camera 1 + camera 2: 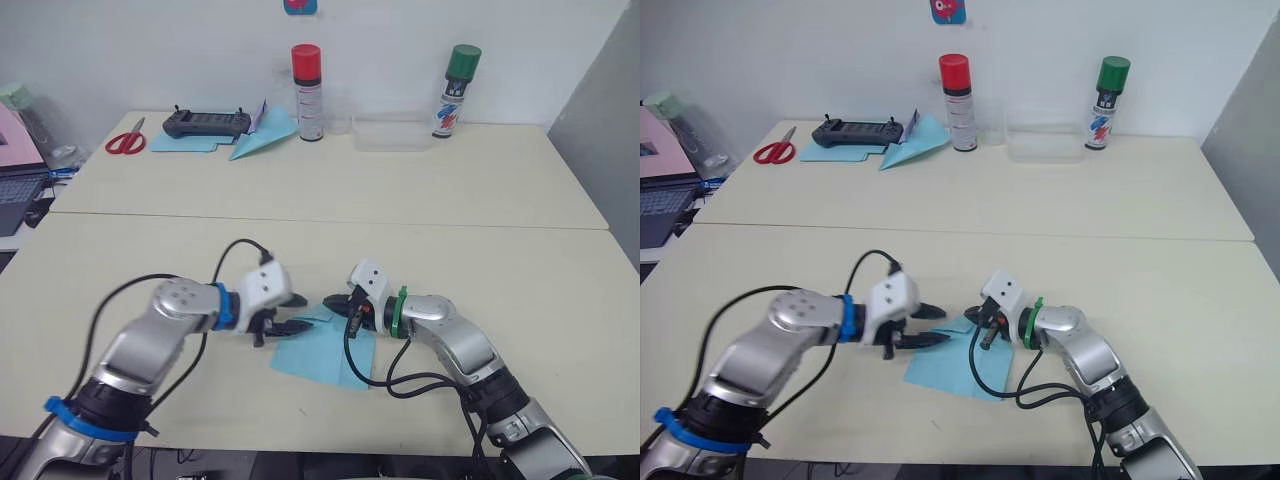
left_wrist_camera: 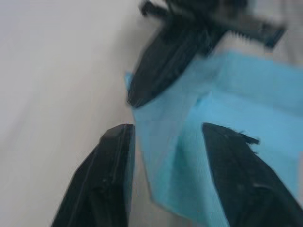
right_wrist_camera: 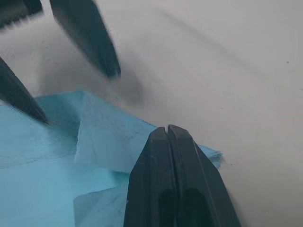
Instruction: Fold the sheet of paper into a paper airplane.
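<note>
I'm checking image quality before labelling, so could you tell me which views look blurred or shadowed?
Left wrist view: soft overall, the right tool smeared at its edges. Right wrist view: the left tool's fingers are blurred and cast a dim shadow on the table. Left eye view: the sheet of paper looks fairly clear; the left arm's outline is smeared.

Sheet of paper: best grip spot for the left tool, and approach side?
Take the sheet of paper at its raised folded flap near the far corner. That is the one part lifted off the table; the rest lies flat. The left tool is open and straddles that edge, so probably come in low from the robot's left.
</note>
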`<state>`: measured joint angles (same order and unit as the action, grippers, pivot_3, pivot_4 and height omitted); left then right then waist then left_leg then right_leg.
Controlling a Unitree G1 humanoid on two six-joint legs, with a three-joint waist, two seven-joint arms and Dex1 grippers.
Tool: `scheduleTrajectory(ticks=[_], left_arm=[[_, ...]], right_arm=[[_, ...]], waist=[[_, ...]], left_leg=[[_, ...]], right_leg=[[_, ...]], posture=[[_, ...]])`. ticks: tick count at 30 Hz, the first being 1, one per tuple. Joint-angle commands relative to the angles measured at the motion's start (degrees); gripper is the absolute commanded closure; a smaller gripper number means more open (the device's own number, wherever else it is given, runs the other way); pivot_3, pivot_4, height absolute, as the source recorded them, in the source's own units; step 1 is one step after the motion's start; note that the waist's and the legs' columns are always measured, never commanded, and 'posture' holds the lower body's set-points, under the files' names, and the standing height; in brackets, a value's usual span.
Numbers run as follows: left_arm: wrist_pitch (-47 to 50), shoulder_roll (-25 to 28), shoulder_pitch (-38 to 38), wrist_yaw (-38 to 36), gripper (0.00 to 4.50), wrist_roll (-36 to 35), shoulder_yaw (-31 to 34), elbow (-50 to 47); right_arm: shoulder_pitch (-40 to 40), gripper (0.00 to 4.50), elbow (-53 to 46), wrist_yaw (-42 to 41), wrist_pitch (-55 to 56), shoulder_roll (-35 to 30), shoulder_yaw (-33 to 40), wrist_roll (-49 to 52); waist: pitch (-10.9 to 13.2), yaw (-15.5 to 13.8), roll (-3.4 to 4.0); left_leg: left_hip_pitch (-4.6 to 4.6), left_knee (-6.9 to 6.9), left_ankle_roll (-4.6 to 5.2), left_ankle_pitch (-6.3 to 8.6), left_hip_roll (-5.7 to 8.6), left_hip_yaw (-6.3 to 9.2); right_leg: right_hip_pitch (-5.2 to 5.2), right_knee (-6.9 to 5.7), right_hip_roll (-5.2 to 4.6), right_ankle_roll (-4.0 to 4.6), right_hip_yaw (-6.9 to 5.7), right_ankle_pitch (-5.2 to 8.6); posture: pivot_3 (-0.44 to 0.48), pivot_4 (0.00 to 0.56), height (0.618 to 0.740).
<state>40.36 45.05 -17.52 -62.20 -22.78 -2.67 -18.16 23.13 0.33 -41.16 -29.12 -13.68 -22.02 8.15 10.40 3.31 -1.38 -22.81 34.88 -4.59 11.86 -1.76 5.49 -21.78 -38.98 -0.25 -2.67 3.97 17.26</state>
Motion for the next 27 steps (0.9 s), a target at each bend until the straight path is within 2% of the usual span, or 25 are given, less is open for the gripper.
scheduleTrajectory(ticks=[1, 2, 5, 12, 18, 21, 27], left_arm=[[6.3, -3.2, -0.9, 3.4, 1.67, -8.4, 8.6, 1.6], [6.3, -4.8, -1.3, 4.9, 1.67, -9.1, 9.5, 2.5], [5.4, -10.2, -2.1, 10.3, 2.27, -8.4, 9.1, 4.3], [-0.7, -14.7, 4.0, 13.8, 4.47, -3.2, 1.7, 4.2], [-4.8, -13.8, 7.5, 16.9, 4.47, 4.0, -3.8, 7.5], [-7.5, -10.5, 10.1, 14.9, 4.47, 6.4, -5.4, 9.1], [-5.1, -6.5, 14.7, 13.2, 4.47, 1.0, 0.2, 3.6]], right_arm=[[-1.9, 4.50, 1.6, -1.3, -0.5, -1.5, -1.5, -1.0], [-1.9, 4.50, 1.5, -1.9, -0.3, -1.7, -1.8, -1.1], [-2.1, 4.50, 1.1, -2.8, 0.1, -2.1, -2.3, -1.2], [-1.9, 4.50, 1.5, -2.3, 0.6, -2.1, -1.7, -1.5], [-2.8, 4.50, 0.4, -2.4, 0.3, -2.7, -2.1, -1.8], [-3.2, 4.50, -0.1, -2.3, 0.1, -2.8, -2.3, -1.9], [-3.2, 4.50, -0.1, -2.3, 0.2, -3.1, -2.3, -2.0]], waist=[[0.0, -0.1, 0.00], [0.0, -0.3, -0.01], [0.0, -0.5, -0.04], [0.0, -0.4, -0.06], [0.0, -0.5, -0.07], [-0.1, -0.4, -0.09], [-0.2, 0.3, -0.01]], left_leg=[[0.01, 0.01, 0.00, 0.00, 0.00, 0.00], [0.01, 0.02, 0.00, 0.00, 0.01, 0.01], [-0.01, 0.06, 0.00, 0.00, 0.05, 0.01], [0.00, -0.01, -0.01, 0.01, 0.04, 0.01], [0.05, 0.02, -0.01, 0.00, 0.04, 0.01], [0.11, 0.02, -0.02, 0.00, 0.04, -0.01], [0.23, -0.11, -0.01, 0.01, -0.02, -0.08]], right_leg=[[0.02, 0.00, 0.00, 0.00, -0.01, 0.00], [0.04, 0.01, -0.01, 0.00, -0.02, 0.00], [0.07, 0.05, -0.05, -0.01, -0.02, 0.00], [0.04, 0.03, -0.04, 0.00, -0.01, -0.01], [0.07, 0.02, -0.04, 0.00, 0.01, -0.01], [0.12, 0.03, -0.05, 0.00, 0.03, -0.01], [0.13, 0.02, -0.03, 0.09, 0.08, 0.05]], posture=[[0.000, 0.150, 0.740], [0.000, 0.150, 0.740], [0.000, 0.150, 0.740], [0.000, 0.150, 0.740], [0.000, 0.150, 0.740], [0.000, 0.150, 0.740], [0.000, 0.150, 0.740]])
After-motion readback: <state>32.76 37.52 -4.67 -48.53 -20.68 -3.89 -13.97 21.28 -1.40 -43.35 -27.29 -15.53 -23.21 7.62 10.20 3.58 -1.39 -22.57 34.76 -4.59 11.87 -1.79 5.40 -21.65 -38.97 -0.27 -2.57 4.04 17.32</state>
